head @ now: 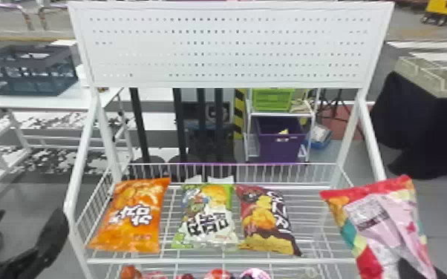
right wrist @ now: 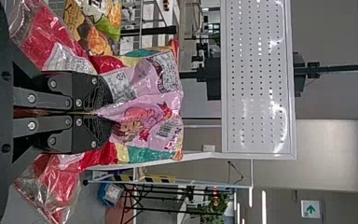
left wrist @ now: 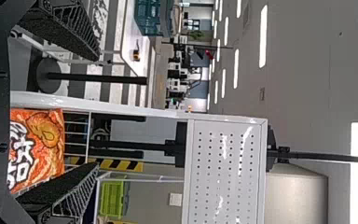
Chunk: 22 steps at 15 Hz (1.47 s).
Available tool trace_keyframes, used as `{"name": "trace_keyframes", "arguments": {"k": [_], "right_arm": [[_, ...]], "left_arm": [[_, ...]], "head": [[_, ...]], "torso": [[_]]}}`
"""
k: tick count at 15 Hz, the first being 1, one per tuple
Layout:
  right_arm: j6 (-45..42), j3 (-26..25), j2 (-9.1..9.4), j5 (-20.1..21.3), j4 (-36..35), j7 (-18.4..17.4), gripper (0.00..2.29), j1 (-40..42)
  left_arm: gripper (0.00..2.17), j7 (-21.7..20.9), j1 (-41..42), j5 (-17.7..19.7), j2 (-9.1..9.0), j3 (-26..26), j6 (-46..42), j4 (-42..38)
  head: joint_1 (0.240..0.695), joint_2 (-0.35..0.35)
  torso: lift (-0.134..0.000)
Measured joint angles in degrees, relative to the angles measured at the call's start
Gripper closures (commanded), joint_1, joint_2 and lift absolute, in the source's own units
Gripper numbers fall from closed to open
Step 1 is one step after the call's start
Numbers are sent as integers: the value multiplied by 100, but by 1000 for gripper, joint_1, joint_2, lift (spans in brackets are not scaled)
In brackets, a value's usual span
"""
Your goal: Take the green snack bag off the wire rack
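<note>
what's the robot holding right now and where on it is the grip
The right gripper holds a pink-and-red snack bag, pinched by gathered folds near the middle of the side facing it. The left gripper is open and empty.

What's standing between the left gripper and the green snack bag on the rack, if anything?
From the head, the white frame at the rack's left side, then the orange bag, lie between the left gripper and the green snack bag. Nothing visible covers the green snack bag, so coming from above is probably clearer.
</note>
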Motion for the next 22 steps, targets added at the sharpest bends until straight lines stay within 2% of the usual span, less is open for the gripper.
{"name": "trace_keyframes", "arguments": {"k": [11, 13, 16, 19, 22], "right_arm": [[1, -6, -9, -16, -42, -1, 2236, 3], [0, -4, -5, -16, -42, 0, 2236, 1], [0, 37, 10, 2, -43, 0, 2236, -14], [0, 64, 20, 36, -100, 0, 2236, 0], [0, 76, 21, 53, -114, 0, 2236, 12]], "left_arm": [[87, 41, 38, -56, -9, -11, -28, -35], [87, 81, 18, -127, 10, -145, -28, -34], [87, 245, -320, -418, 153, -930, -20, 88], [90, 638, -1188, -697, 376, -2239, 120, 543], [90, 1031, -2223, -744, 414, -3296, 250, 1223]], "head": [[499, 0], [499, 0], [499, 0], [499, 0], [499, 0]], "torso": [[0], [0], [0], [0], [0]]}}
